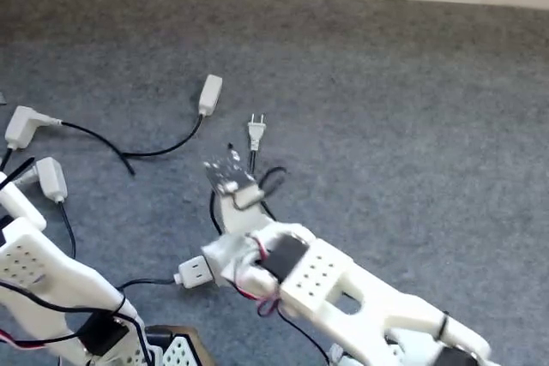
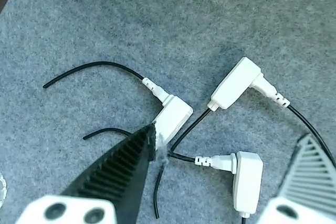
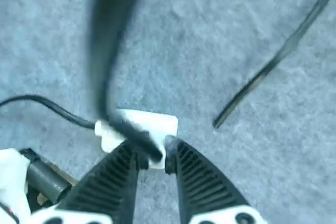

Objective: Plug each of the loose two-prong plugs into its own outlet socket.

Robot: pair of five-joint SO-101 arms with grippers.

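1. When lining up, take the white socket [image 1: 210, 94] as landmark.
2. Find the two-prong plug [image 1: 256, 130] just right of it, slightly nearer the arms.
3. Note prongs [image 1: 256, 118] pointing away from the arms, long axis roughly parallel to the socket's.
4. Count the right gripper [image 3: 155, 150] nearer, narrowed onto a black cord [image 3: 109, 51].
5. Leave the left gripper [image 2: 228, 137], spread wide, well left of the socket.
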